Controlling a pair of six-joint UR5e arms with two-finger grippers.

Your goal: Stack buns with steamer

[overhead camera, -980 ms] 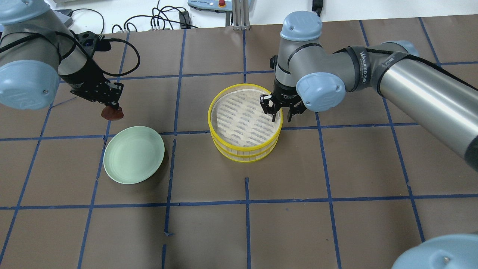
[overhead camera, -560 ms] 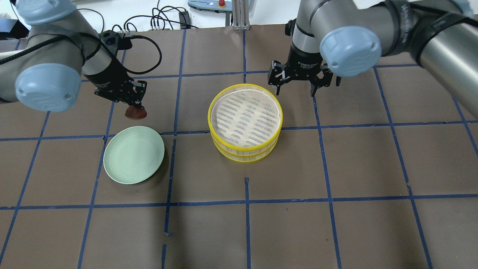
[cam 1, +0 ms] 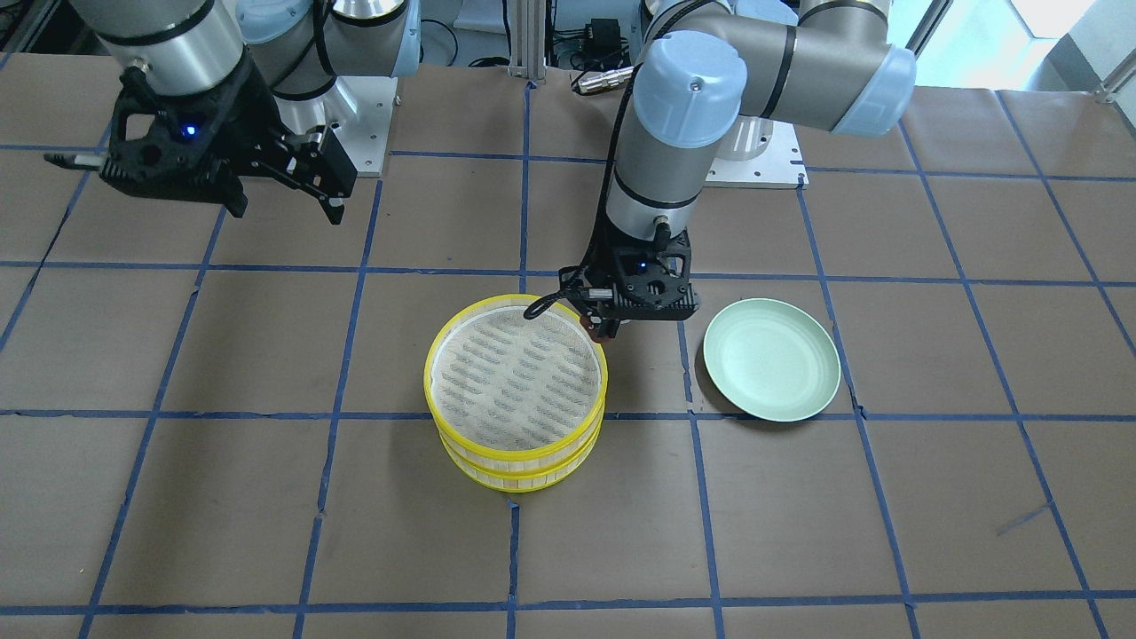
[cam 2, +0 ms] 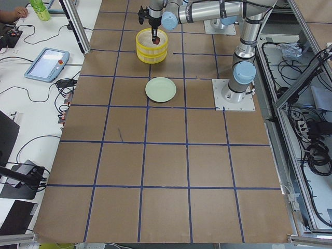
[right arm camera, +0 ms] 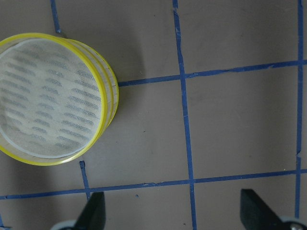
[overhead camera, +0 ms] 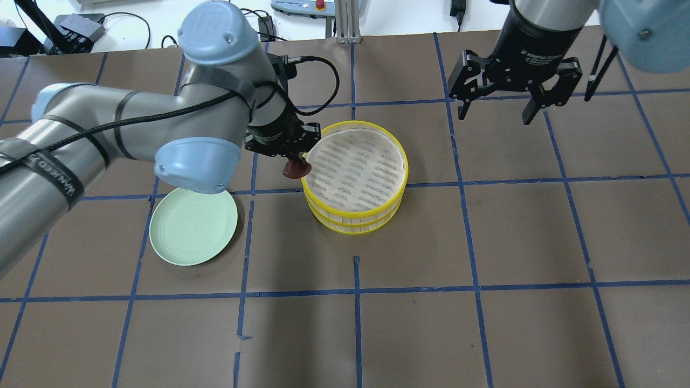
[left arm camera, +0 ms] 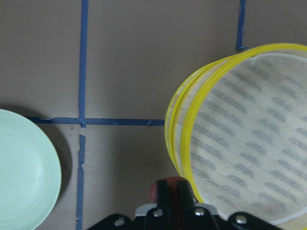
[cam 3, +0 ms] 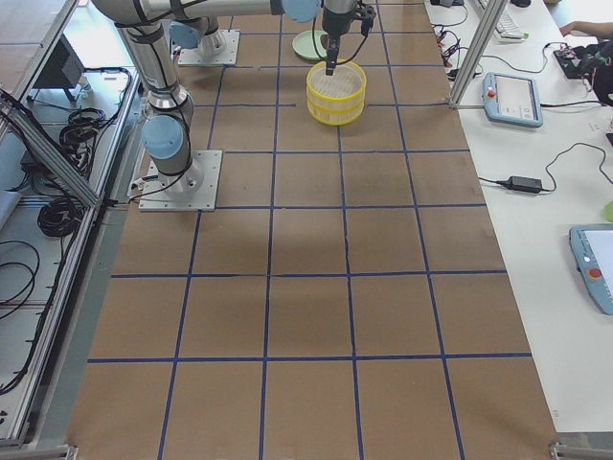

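Left pincer (overhead camera: 294,159) was clenched on the brown bun (overhead camera: 297,170), right at the steamer (overhead camera: 353,125) rim. I'd have carried it further in before lowering, so it didn't clip the edge. Right pincer (overhead camera: 494,118) hung released, well apart.

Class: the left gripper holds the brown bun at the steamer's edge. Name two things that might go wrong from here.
1. The bun hangs at the rim of the steamer, not clearly over the mesh. Released here, it might strike the rim and drop to the table.
2. The left gripper is close to that rim. Lowering here might nudge the top tier askew on the lower one.
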